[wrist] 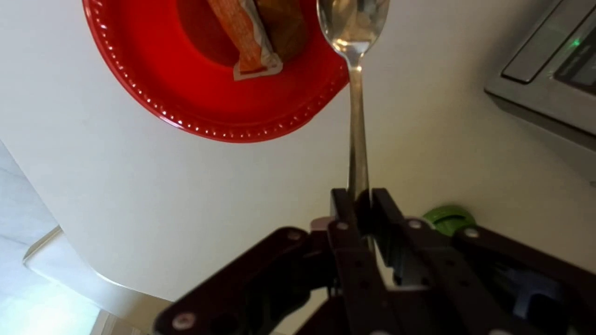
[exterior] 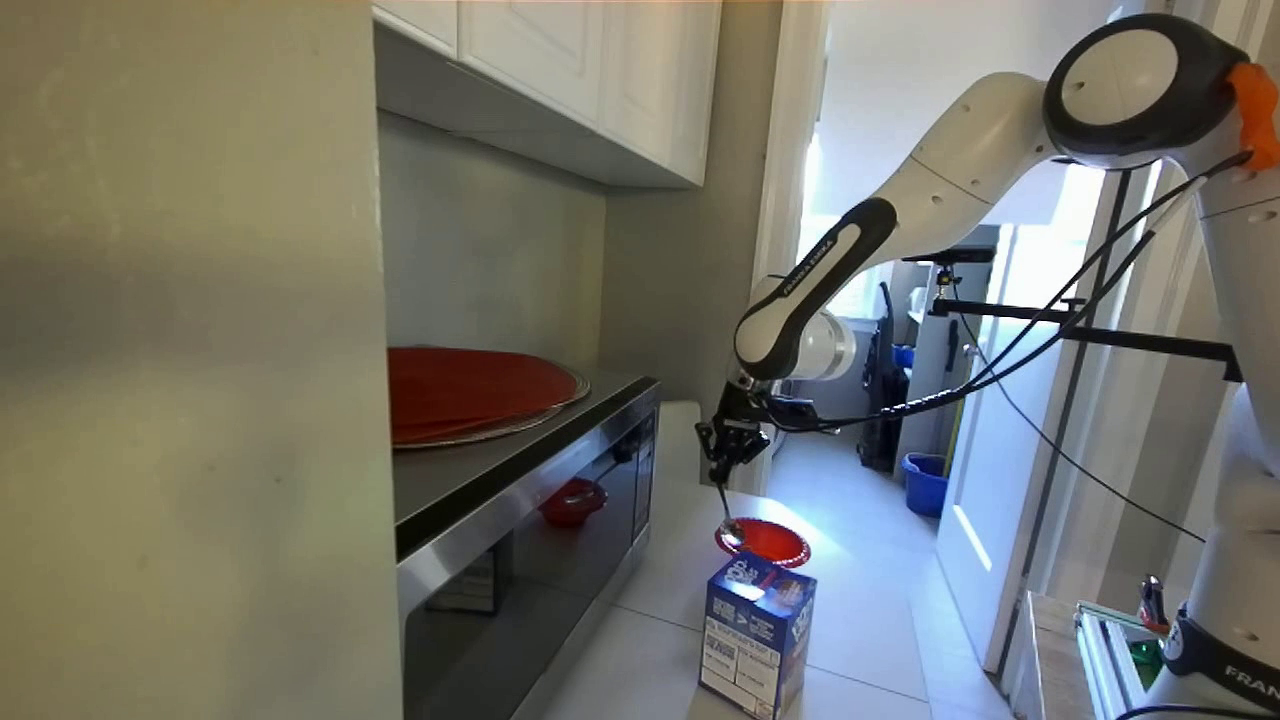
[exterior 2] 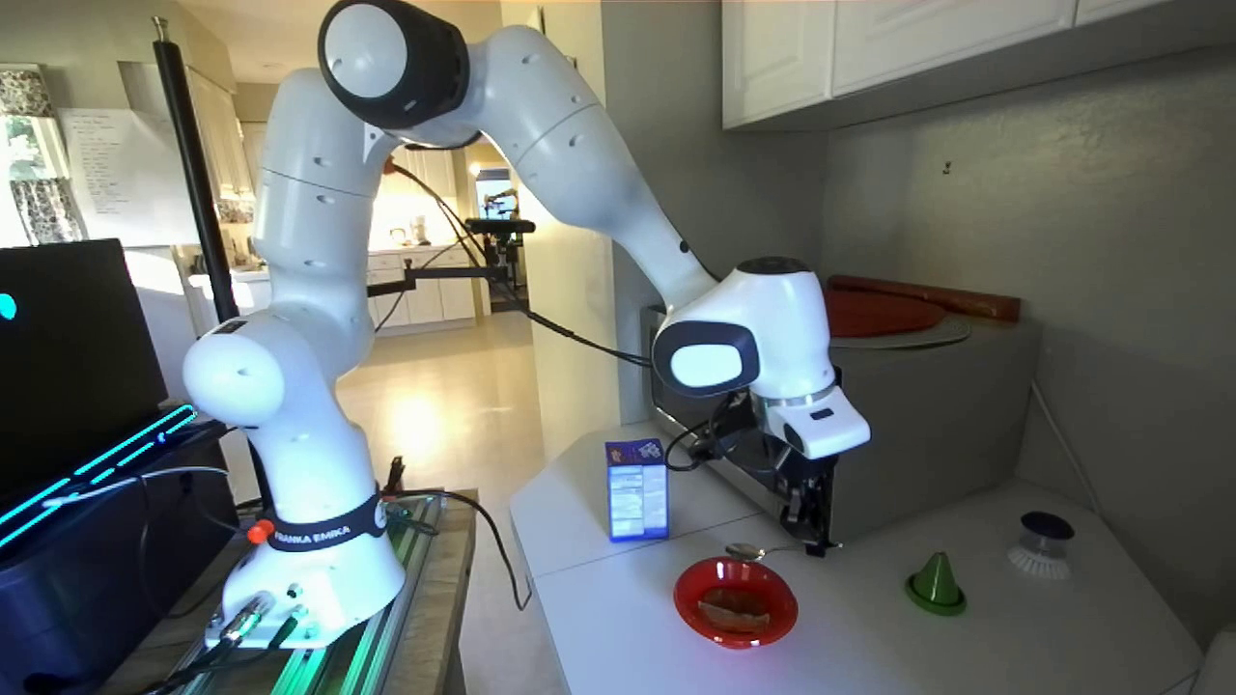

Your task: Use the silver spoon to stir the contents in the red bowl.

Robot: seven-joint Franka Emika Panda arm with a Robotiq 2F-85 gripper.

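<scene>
Inside the red bowl [wrist: 195,95], an orange packet [wrist: 241,35] adjoins something brown [wrist: 287,29].

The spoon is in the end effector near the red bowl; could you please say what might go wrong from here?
The spoon could twist or slip, since the end effector pinches only its thin handle. The spoon's head overlaps the rim of the red bowl in the wrist view, so it might catch there and push the bowl. Stirring may flick out the orange packet.

One red bowl [wrist: 212,100], one silver spoon [wrist: 357,116], one carton [exterior 2: 637,490], one brush [exterior 2: 1043,547]
</scene>
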